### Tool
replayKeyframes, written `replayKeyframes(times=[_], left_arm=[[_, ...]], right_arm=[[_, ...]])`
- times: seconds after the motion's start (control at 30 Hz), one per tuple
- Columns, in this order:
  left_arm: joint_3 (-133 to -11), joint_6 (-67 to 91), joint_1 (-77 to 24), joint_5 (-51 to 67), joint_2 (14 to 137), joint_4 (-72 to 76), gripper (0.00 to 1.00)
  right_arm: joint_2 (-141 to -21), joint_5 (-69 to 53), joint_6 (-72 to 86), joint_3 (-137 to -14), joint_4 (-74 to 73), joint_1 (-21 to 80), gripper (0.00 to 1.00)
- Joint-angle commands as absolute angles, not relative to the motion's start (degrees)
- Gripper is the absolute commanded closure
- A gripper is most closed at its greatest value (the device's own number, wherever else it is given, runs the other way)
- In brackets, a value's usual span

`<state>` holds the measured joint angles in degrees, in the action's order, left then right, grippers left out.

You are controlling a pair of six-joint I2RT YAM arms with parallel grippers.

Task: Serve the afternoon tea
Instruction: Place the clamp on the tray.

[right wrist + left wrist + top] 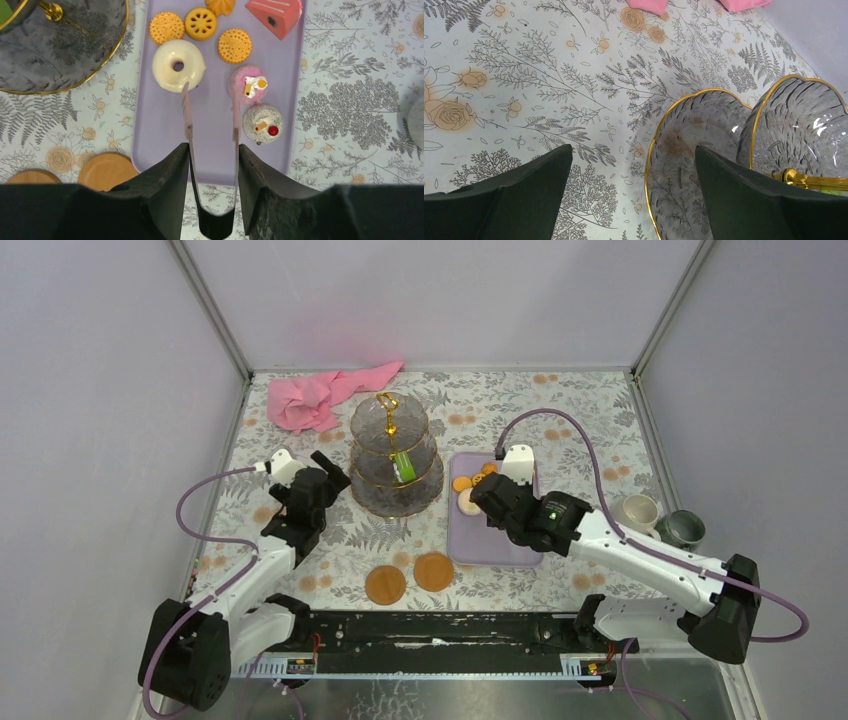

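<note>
The three-tier glass stand with gold rims stands mid-table, a green cake on its middle tier. My left gripper hangs open just left of it; the left wrist view has the bottom tier's rim between the fingers of the left gripper. My right gripper is shut on pink tongs over the lilac tray. The tongs' left tip is at a white doughnut, the right tip beside a pink cupcake. Orange biscuits and a grey cupcake lie nearby.
A cream mug and a grey-green mug stand at the right edge. Two round wooden coasters lie near the front. A pink cloth is bunched at the back left. A red cake slice sits at the tray's far end.
</note>
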<state>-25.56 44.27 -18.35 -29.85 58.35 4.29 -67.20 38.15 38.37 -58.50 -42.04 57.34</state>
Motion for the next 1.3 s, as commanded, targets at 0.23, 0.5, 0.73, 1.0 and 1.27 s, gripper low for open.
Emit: replayKeyframes(times=[0.23,0.5,0.73,1.0,1.27], left_arm=[[-24.5,45.0,-18.5,-30.2,57.8,6.8,0.0],[-24.4,45.2,-18.5,-30.1,58.0,7.1,0.0],[-24.4,45.2,-18.6,-30.0,58.0,7.1,0.0],[-24.3,45.0,-19.0,-30.4,57.8,6.9,0.0],[-24.2,44.8,-19.4,-30.9,57.9,6.6,0.0]], right_arm=[[-69.9,34.5,33.5,-59.8,-32.8,52.9,0.56],[-67.9,30.8,36.5,-54.0,-32.9,52.7,0.57],[-67.5,27.5,40.4,-49.6,-32.2,53.3,0.58],[-69.9,29.3,47.3,-47.2,-32.6,62.4,0.58],[-71.2,30.9,53.6,-43.3,-33.2,67.1,0.57]])
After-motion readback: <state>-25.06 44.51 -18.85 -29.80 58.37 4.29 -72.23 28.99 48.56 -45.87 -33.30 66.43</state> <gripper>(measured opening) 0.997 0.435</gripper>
